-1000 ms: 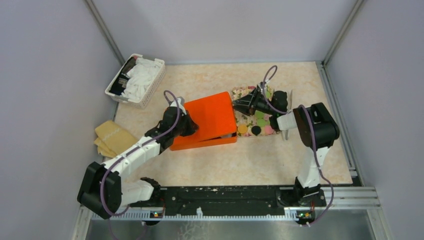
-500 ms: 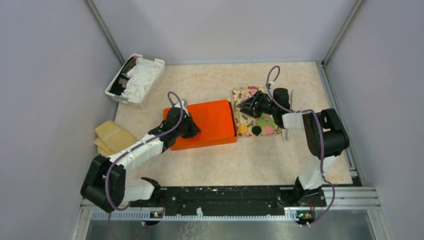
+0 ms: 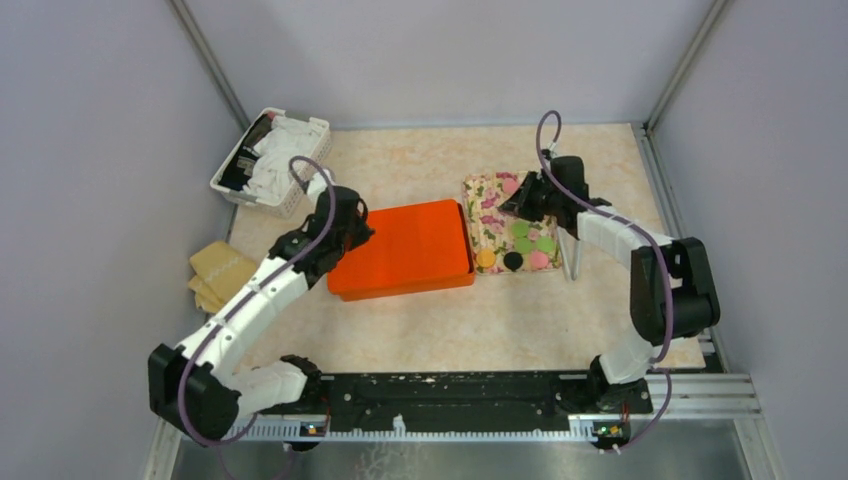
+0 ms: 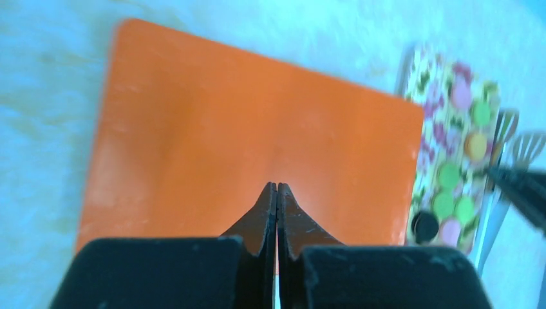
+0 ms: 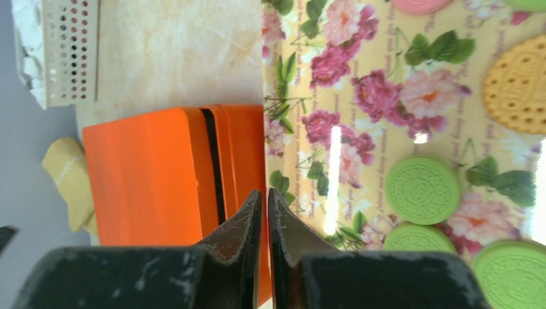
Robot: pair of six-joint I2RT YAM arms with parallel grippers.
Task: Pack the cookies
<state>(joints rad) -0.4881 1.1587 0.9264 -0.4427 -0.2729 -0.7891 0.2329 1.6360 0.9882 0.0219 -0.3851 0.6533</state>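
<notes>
Left end effector (image 4: 277,187) closed above the orange box (image 4: 193,129); right end effector (image 5: 264,193), closed empty, should open, then straddle one green cookie (image 5: 423,190).

Top view bright and even, shadows soft. Left wrist view is cold blue and smeared, orange box (image 4: 257,129) fuzzy. Right wrist view is sharp, green cookies (image 5: 422,190) crisp, glare streaks on the floral sheet (image 5: 360,96) toward 3 o'clock.

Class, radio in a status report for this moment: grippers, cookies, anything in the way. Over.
Left gripper shut, empty, above orange box. Right gripper shut, empty, over floral tray. Cookies lie on tray, unpacked. Box closed: no way in.
</notes>
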